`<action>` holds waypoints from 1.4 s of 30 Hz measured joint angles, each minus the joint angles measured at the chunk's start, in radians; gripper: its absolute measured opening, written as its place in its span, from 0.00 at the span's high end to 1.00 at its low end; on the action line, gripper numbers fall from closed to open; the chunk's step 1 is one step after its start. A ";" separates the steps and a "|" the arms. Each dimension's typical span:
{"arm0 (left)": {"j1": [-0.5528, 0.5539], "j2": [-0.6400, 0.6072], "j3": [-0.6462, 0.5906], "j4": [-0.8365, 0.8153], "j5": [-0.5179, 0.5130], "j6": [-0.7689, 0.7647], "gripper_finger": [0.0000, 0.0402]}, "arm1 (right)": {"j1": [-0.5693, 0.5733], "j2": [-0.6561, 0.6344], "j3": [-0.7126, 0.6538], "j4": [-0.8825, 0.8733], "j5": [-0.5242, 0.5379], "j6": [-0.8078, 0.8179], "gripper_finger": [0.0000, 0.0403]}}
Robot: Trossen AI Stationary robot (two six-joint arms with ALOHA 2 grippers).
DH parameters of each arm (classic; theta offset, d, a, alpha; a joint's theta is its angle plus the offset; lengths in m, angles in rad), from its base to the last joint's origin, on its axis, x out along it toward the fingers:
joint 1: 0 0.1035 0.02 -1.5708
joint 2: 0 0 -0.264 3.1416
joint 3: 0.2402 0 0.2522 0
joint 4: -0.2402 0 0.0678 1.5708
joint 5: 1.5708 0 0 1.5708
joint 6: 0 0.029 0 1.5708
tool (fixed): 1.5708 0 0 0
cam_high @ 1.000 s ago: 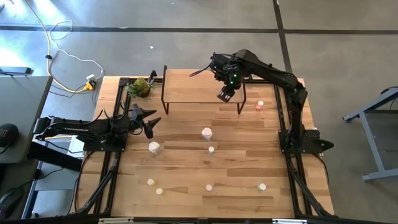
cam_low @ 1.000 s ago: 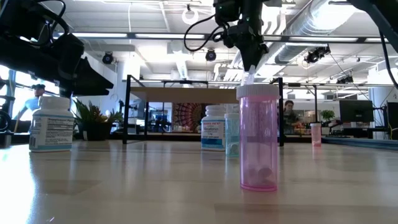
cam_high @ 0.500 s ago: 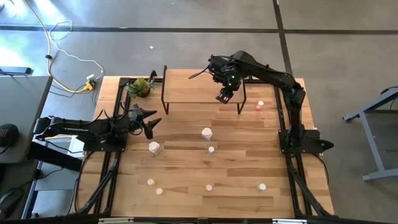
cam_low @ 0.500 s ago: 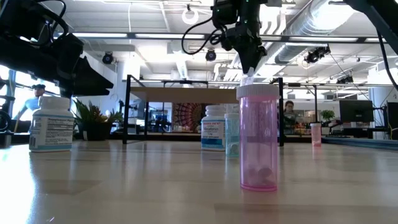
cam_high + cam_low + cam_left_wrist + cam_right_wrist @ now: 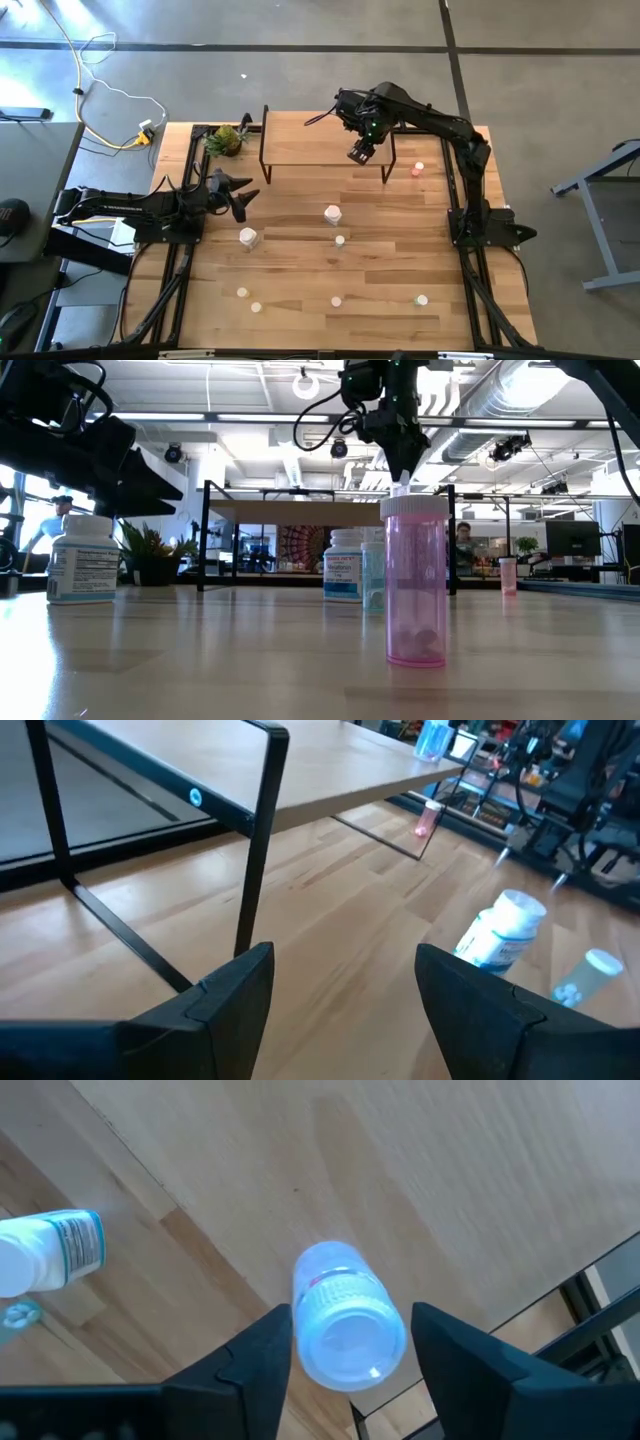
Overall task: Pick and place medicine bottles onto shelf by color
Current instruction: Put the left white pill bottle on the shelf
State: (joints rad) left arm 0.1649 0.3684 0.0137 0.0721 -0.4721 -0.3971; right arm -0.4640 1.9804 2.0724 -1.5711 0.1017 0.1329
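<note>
My right gripper (image 5: 360, 153) hangs over the right end of the shelf (image 5: 310, 150), open around a small blue-tinted bottle with a white cap (image 5: 345, 1325), by the board's near edge. My left gripper (image 5: 240, 200) waits open and low over the table's left side, in front of the shelf's left leg (image 5: 250, 840). Two larger white bottles (image 5: 332, 213) (image 5: 248, 237) stand on the tabletop. Several smaller ones stand nearer the near edge (image 5: 337, 300). A red-orange bottle (image 5: 418, 170) stands right of the shelf. A pink bottle (image 5: 415, 580) fills the low view's foreground. My right gripper has the blue-tinted bottle between its two open fingers (image 5: 265, 1350), one on each side of its upper end by the cap (image 5: 350, 1335). It comes from above, pointing down. The bottle is upright, its base at the shelf board (image 5: 450, 1170); whether it rests there I cannot tell.
A leafy plant (image 5: 225, 140) sits at the table's far left corner beside the shelf. The shelf's black legs (image 5: 390, 165) stand close to the right gripper. Black rails run along both table sides. The table's middle strip between the bottles is bare wood (image 5: 300, 270).
My right arm has edged slightly toward the table's left over the shelf and opened around the blue-tinted bottle. Nothing else has moved.
</note>
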 joint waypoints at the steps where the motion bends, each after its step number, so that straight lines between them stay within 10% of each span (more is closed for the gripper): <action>1: 0.000 0.000 0.000 0.000 0.000 -0.009 0.42 | 0.000 0.000 0.000 0.000 0.000 0.000 0.50; 16: 0.000 0.000 0.102 -0.013 0.061 -0.050 0.42 | -0.002 -0.004 0.203 0.008 0.012 0.020 0.50; 30: -0.026 0.084 0.420 -0.603 0.248 -0.118 0.42 | -0.034 -0.033 0.283 0.033 0.081 0.016 0.51; 42: -0.259 0.315 0.469 -0.739 0.358 -0.318 0.42 | -0.063 -0.032 0.283 0.031 0.082 -0.015 0.51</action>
State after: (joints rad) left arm -0.0941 0.6832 0.4828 -0.6672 -0.1137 -0.7152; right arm -0.5266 1.9480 2.3553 -1.5406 0.1835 0.1176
